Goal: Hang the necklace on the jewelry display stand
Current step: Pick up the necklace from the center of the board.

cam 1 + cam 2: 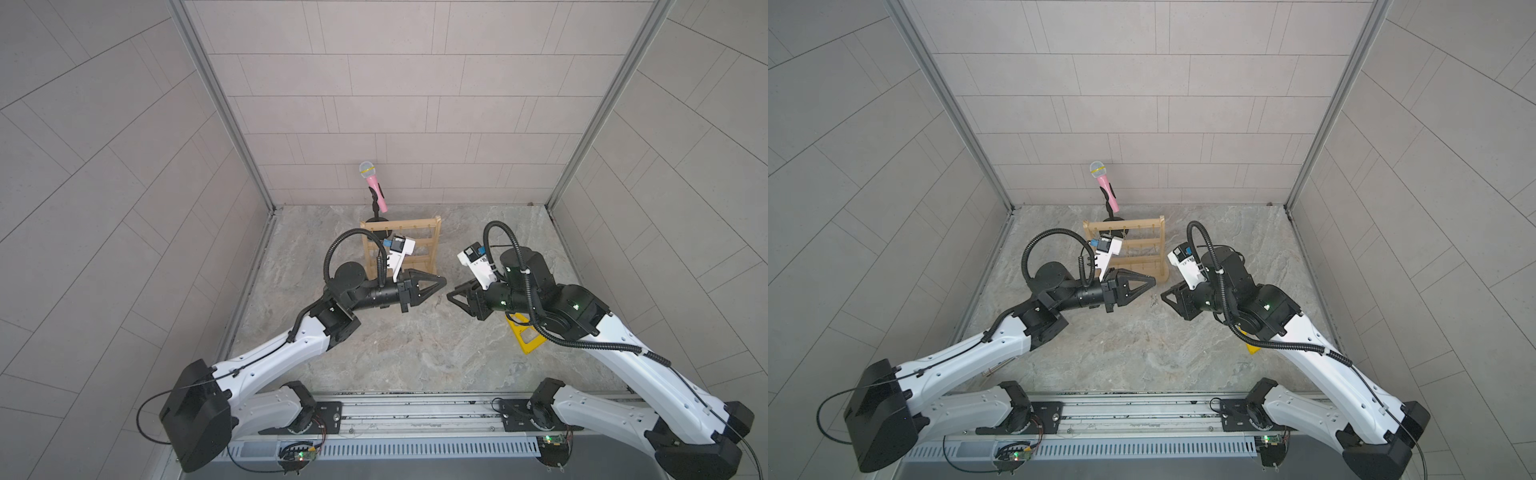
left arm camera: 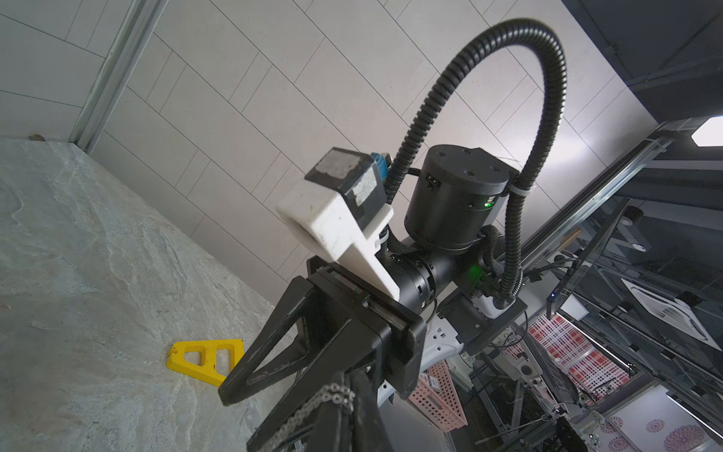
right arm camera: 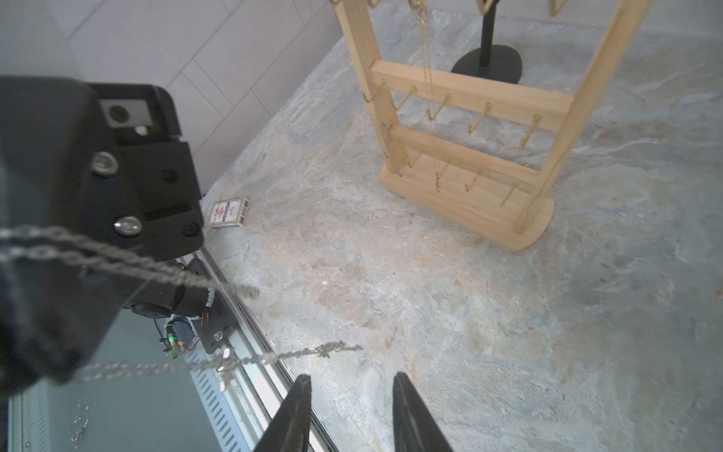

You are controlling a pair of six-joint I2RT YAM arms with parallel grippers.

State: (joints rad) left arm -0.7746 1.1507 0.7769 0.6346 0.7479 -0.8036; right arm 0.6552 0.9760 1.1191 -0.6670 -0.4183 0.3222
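The necklace (image 2: pixel 336 393), a silver chain, is pinched in my left gripper (image 2: pixel 346 381), which is shut on it. In the right wrist view its strands (image 3: pixel 305 354) trail from the left gripper's black body past my right gripper (image 3: pixel 352 391). That gripper is open, with nothing between its fingers. In both top views the two grippers face each other tip to tip, left (image 1: pixel 442 282) and right (image 1: pixel 451 296), with the chain (image 1: pixel 1154 297) dangling between them. The wooden jewelry display stand (image 1: pixel 432 245) (image 3: pixel 469 94) stands upright just behind the left gripper.
A thin gold chain (image 3: pixel 428 78) hangs on the stand. A pink microphone (image 1: pixel 374 183) on a black stand is behind the wooden rack. A yellow triangular piece (image 1: pixel 525 332) lies under the right arm. A matchbox (image 3: pixel 229 212) lies by the left wall.
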